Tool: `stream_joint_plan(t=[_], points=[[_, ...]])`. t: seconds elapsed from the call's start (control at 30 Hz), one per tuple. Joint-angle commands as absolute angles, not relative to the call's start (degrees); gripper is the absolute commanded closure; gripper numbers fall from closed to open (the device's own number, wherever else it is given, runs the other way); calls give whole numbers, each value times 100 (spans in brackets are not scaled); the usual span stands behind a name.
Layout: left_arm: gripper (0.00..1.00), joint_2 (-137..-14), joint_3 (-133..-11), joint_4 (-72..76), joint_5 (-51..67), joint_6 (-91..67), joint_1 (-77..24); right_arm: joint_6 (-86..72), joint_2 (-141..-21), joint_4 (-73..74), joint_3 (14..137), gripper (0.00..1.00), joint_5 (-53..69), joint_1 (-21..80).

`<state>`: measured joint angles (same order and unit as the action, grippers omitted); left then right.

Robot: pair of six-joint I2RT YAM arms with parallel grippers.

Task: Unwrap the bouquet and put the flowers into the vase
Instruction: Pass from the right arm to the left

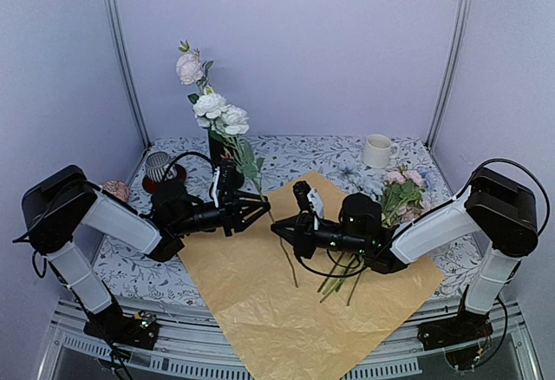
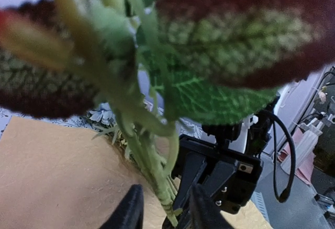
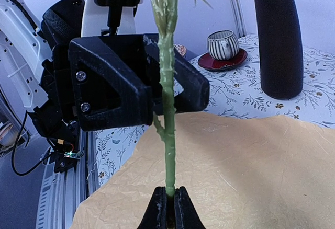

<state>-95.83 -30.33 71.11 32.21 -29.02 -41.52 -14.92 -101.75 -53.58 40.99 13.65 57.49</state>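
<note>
The bouquet's paper (image 1: 286, 311) lies spread flat, orange-tan, in the middle of the table. My right gripper (image 1: 279, 228) (image 3: 170, 203) is shut on the middle of one green flower stem (image 3: 168, 109), holding it upright above the paper. My left gripper (image 1: 260, 209) (image 2: 165, 208) straddles the same stem (image 2: 157, 176) higher up, jaws partly open with a gap on each side. Blurred leaves (image 2: 220, 98) fill the left wrist view. The black vase (image 1: 227, 172) (image 3: 277, 41) stands behind the left gripper with a pale pink rose rising from it. More flowers (image 1: 403, 185), pink, lie at the paper's right edge.
A white mug (image 1: 377, 150) stands at the back right. A striped grey-white cup on a red base (image 1: 158, 167) (image 3: 222, 46) sits at the back left near the vase. Loose green stems (image 1: 342, 276) lie on the paper under the right arm.
</note>
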Motion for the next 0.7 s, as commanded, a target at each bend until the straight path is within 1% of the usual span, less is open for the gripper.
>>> stream_joint_plan(t=[0.0,0.07,0.17,0.2,0.33,0.57,0.67], points=[[75,-9659,-3225,6971,3426,-2844,-4166,-1378,-10273,-5445,4248,94,1336,5791],[84,-9652,-3227,6970,3436,-2817,-4168,-1359,-10274,-5446,4253,92,1336,5792],[98,-9597,-3197,6934,3390,-2759,-4165,-1274,-10255,-5437,4246,83,1300,5787],[100,-9571,-3186,6909,3370,-2732,-4162,-1239,-10236,-5432,4231,78,1262,5792],[100,-9456,-3158,6794,3297,-2635,-4166,-1096,-10151,-5440,4160,69,1103,5792],[100,-9246,-3082,6596,3054,-2460,-4163,-919,-9919,-5663,3921,62,749,5785],[100,-9158,-3035,6542,2955,-2377,-4166,-851,-9790,-5836,3754,61,521,5784]])
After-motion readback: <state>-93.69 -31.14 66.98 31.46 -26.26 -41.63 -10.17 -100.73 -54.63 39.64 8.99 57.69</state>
